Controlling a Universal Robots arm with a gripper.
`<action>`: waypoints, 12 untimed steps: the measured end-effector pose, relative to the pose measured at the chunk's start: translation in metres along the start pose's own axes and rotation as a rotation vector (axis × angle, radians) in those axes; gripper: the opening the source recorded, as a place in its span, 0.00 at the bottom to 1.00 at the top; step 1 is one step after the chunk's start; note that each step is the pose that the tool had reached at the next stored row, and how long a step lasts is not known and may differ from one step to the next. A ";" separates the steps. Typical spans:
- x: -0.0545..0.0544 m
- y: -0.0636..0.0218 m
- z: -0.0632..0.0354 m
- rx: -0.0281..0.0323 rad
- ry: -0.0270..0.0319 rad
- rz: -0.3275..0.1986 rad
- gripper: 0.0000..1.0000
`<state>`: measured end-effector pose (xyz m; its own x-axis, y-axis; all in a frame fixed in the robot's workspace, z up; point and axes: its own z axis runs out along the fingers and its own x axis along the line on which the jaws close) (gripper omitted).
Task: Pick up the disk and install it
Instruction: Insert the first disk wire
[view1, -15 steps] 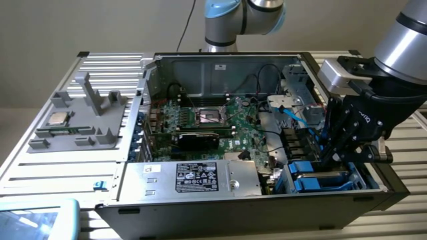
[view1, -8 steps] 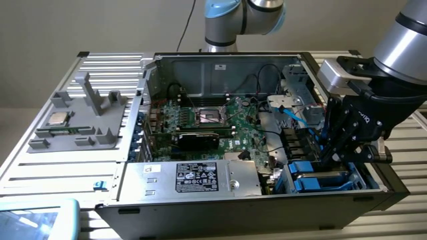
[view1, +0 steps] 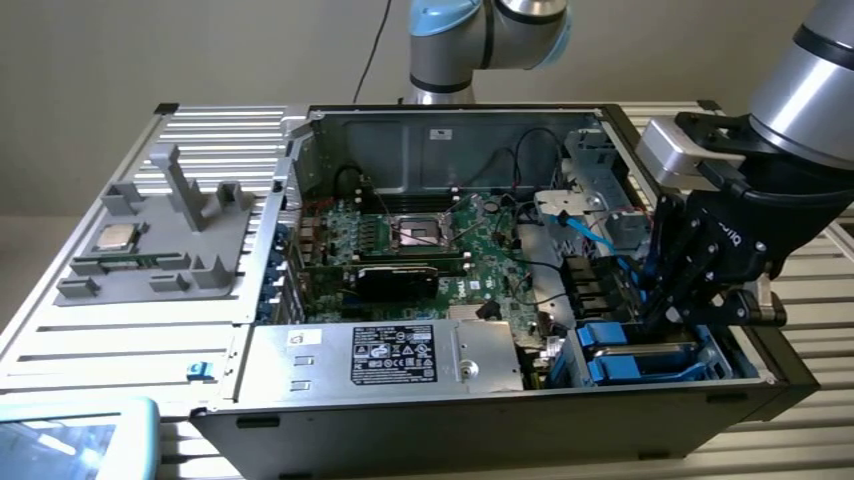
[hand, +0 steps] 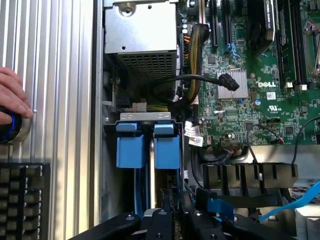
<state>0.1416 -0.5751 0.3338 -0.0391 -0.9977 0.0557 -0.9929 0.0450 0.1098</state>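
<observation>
The end effector, fingers narrowly set, pinches the end of the blue-framed disk, which sits down in the drive bay at a corner of the open computer case, beside the motherboard.

bench: open case on it; fixture with chip on the exterior view's left of case | case: motherboard behind power supply box | drive bay: near corner, exterior view's right; disk beside second drive, on edge | tool: inside bay, at disk
</observation>
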 end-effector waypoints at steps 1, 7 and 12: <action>0.000 -0.0008 0.0000 0.0002 -0.0001 0.000 0.16; 0.000 -0.0013 0.0001 0.0002 -0.0004 0.000 0.16; 0.000 -0.0010 0.0011 0.0003 -0.0003 0.000 0.16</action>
<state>0.1425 -0.5751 0.3326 -0.0387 -0.9977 0.0554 -0.9930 0.0446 0.1096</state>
